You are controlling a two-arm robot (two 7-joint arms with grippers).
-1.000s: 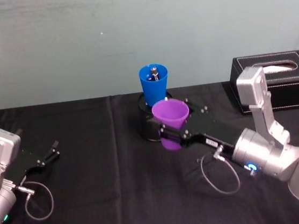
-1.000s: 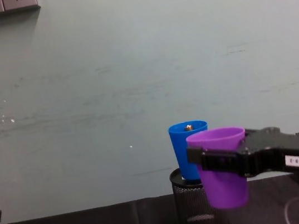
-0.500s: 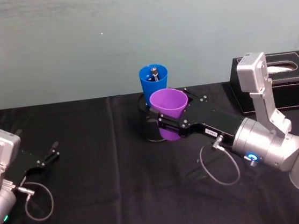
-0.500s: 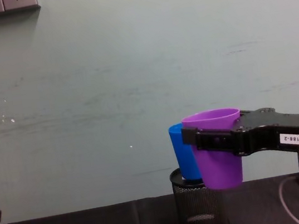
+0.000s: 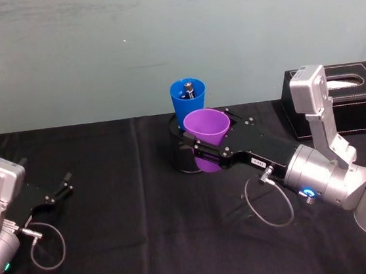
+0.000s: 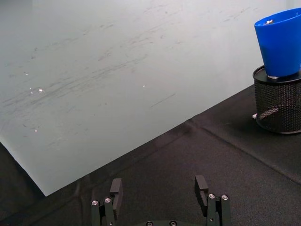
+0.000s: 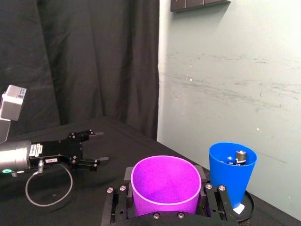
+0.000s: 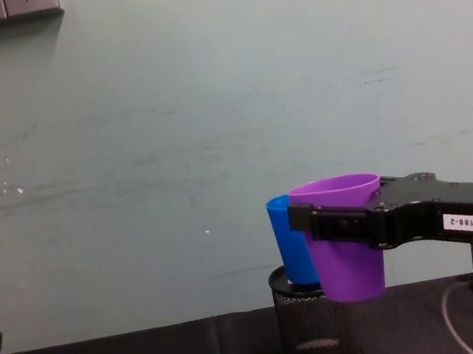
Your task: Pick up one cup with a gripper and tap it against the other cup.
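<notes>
My right gripper is shut on the purple cup, holding it upright in the air by its wall. The purple cup hangs just in front of the blue cup, which stands on a black mesh holder. In the right wrist view the purple cup sits between my fingers, with the blue cup close beside it. I cannot tell whether the cups touch. A small metal object lies inside the blue cup. My left gripper is held open above the table at the left.
A black tissue box stands at the back right. The mesh holder is under the blue cup. A loose cable loop hangs from my right wrist. A pale wall closes the back of the black-clothed table.
My right gripper has lifted the purple cup, close to the blue cup. It has hardly moved in the last half second. The left arm is still.
</notes>
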